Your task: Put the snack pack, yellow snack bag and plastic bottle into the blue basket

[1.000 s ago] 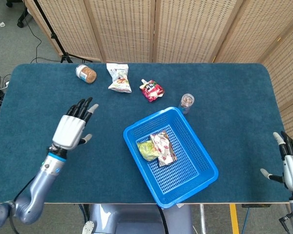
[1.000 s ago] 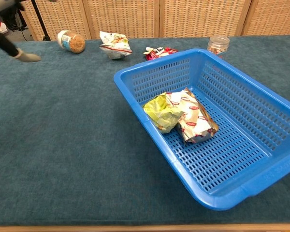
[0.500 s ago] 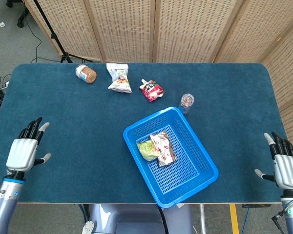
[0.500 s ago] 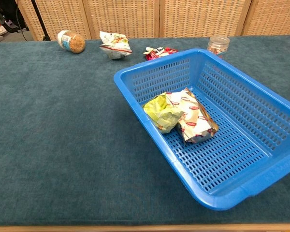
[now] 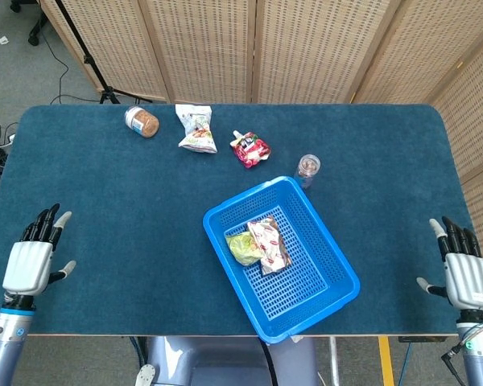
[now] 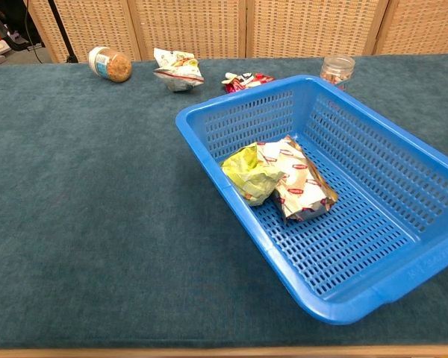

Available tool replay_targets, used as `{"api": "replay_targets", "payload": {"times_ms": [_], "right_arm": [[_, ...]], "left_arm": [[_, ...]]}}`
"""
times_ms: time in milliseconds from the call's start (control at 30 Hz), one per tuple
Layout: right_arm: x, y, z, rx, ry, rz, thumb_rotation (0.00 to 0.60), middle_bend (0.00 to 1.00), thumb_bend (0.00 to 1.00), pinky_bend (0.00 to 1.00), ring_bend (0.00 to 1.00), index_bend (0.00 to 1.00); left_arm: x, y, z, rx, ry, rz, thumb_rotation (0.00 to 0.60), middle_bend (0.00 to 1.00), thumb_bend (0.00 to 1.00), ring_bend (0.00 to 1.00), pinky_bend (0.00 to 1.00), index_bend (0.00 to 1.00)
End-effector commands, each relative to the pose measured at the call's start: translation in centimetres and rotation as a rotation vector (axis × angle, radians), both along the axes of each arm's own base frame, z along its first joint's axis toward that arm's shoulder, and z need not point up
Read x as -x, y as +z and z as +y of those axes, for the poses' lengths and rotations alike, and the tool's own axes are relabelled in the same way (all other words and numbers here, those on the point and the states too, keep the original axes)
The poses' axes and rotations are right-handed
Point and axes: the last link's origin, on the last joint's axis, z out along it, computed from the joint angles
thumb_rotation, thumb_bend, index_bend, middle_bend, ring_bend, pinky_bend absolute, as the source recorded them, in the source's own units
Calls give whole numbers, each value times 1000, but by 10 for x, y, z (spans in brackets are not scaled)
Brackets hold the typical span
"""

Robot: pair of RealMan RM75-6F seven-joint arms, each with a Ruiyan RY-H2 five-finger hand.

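My left hand [image 5: 30, 265] sits at the near left edge of the counter [image 5: 105, 201], fingers [image 5: 44, 227] apart and straight, holding nothing. My right hand [image 5: 465, 277] is at the near right edge, fingers likewise spread and empty (neither hand shows in the chest view). Both are well apart from everything on the counter.

The blue basket [image 6: 403, 186] lies near the front middle, turned at an angle. Inside it the yellow snack bag [image 6: 250, 173] lies crumpled against the snack pack [image 6: 299, 183], the two touching on the basket floor.

The plastic bottle [image 6: 337, 71] stands upright on the counter just beyond the basket's far corner, outside it.

Along the far side lie a red pouch [image 5: 250, 149], a white snack bag [image 5: 196, 129] and, furthest left, a jar [image 5: 142, 121] on its side.
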Motion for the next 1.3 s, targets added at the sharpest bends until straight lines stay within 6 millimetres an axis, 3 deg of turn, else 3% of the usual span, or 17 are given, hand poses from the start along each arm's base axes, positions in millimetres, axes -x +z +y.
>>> {"api": "replay_targets", "payload": {"times_ms": [33, 433, 767, 800, 833, 1000, 1300], "right_arm": [[1, -6, -3, -13, 1, 14, 600, 0, 105, 18, 0, 0], [5, -23, -22, -35, -4, -7, 600, 0, 105, 18, 0, 0], [-31, -13, -62, -40, 117, -9, 600, 0, 105, 18, 0, 0], [-36, -12, -68, -35, 133, -19, 600, 0, 105, 18, 0, 0], [-55, -13, -88, -21, 187, -72, 600, 0, 105, 18, 0, 0], [-88, -20, -136, -66, 259, -106, 600, 0, 105, 20, 0, 0], [-124, -40, -192, -164, 302, -81, 600, 0, 105, 50, 0, 0]], "left_arm": [[2, 0, 2, -6, 2, -8, 600, 0, 156, 50, 205, 115], [16, -9, 15, 28, 61, -14, 600, 0, 159, 50, 205, 115], [16, -7, 17, 37, 57, -51, 600, 0, 161, 50, 205, 115], [16, -6, 17, 38, 58, -56, 600, 0, 161, 50, 205, 115], [16, -6, 17, 39, 61, -77, 600, 0, 161, 50, 205, 115], [18, -5, 18, 58, 67, -103, 600, 0, 160, 50, 205, 117], [22, -3, 21, 76, 83, -135, 600, 0, 162, 50, 205, 118]]}}
